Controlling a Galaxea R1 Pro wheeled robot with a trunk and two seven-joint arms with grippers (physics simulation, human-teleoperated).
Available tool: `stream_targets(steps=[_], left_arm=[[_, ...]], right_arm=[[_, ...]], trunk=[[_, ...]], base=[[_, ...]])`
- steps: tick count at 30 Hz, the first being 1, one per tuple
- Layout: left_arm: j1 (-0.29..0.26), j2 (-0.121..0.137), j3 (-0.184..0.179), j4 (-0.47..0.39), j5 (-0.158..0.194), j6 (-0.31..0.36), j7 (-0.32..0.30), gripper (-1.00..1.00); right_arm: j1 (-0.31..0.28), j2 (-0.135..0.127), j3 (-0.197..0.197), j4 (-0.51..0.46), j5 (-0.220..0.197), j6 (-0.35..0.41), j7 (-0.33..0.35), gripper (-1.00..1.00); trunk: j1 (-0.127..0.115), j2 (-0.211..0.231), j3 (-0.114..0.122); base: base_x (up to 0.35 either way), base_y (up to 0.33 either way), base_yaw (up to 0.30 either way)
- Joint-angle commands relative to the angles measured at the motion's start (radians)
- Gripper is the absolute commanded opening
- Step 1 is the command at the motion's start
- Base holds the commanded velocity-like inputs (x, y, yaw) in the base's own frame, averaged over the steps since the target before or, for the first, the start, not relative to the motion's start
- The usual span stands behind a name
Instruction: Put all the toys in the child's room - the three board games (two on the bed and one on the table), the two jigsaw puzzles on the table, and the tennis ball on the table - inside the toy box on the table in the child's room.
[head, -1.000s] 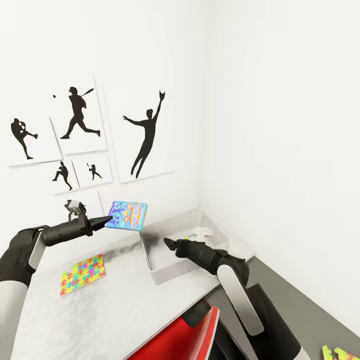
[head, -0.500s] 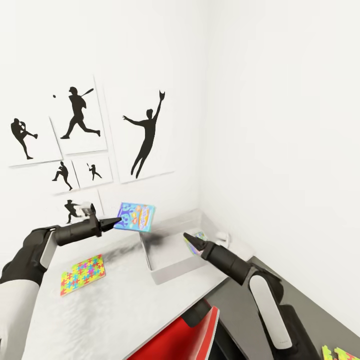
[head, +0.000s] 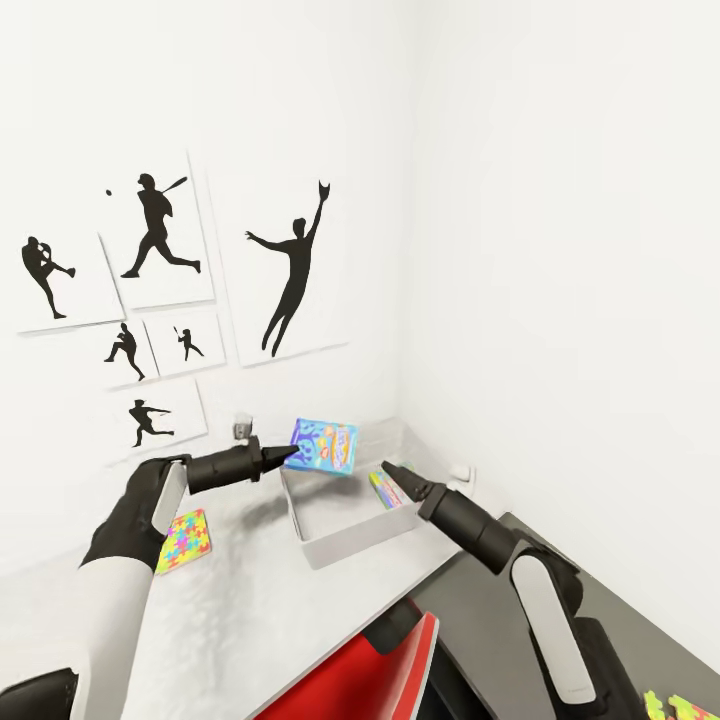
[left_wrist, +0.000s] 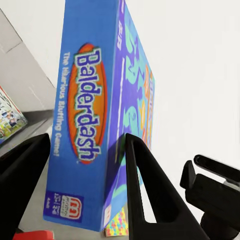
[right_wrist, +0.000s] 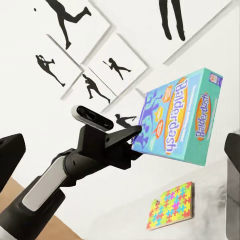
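A blue Balderdash board game (head: 323, 446) hangs tilted above the far-left rim of the white toy box (head: 345, 535), with my left gripper (head: 287, 457) shut on its edge. The left wrist view has the game (left_wrist: 95, 125) clamped between both fingers (left_wrist: 145, 195). My right gripper (head: 398, 473) hovers over the box's right side, and its fingers (right_wrist: 11, 150) stand wide apart, holding nothing. A colourful flat game (head: 385, 488) lies inside the box. One jigsaw puzzle (head: 185, 540) rests on the grey table (head: 250, 620), partly behind my left arm. The right wrist view looks at the held game (right_wrist: 177, 125).
The toy box sits in the table's far corner against two white walls. Baseball silhouette pictures (head: 290, 270) hang on the left wall. A red chair (head: 365, 675) stands at the table's near edge. Bright puzzle pieces (head: 680, 708) lie on the dark floor at the lower right.
My left arm has carried the board game rightward to above the toy box. My right arm has come out of the box and risen at its right side.
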Motion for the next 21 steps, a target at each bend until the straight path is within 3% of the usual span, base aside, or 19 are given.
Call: stream_targets(steps=[1,10,15,21], left_arm=[[-0.001,-0.007,0.002,0.000,-0.002,0.001,0.003,-1.00],[-0.001,-0.096,0.006,0.005,0.001,-0.010,0.149,-1.00],[-0.001,-0.118,0.011,0.016,0.003,-0.045,0.217,-1.00],[-0.001,-0.138,0.025,0.019,0.005,-0.065,0.249,-1.00]], right_arm=[[-0.001,0.000,-0.007,0.000,-0.007,0.009,-0.001,1.00],[0.000,-0.060,-0.056,0.000,-0.006,0.008,0.001,1.00],[0.000,-0.073,-0.082,0.001,-0.011,0.014,0.002,1.00],[0.000,-0.074,-0.097,0.002,-0.014,0.015,0.002,1.00]], trunk=[[0.001,-0.002,-0.002],[0.001,-0.002,-0.002],[0.001,-0.002,-0.002],[0.001,-0.002,-0.002]], base=[[0.000,0.000,0.000],[0.000,0.000,0.000],[0.000,0.000,0.000],[0.000,0.000,0.000]])
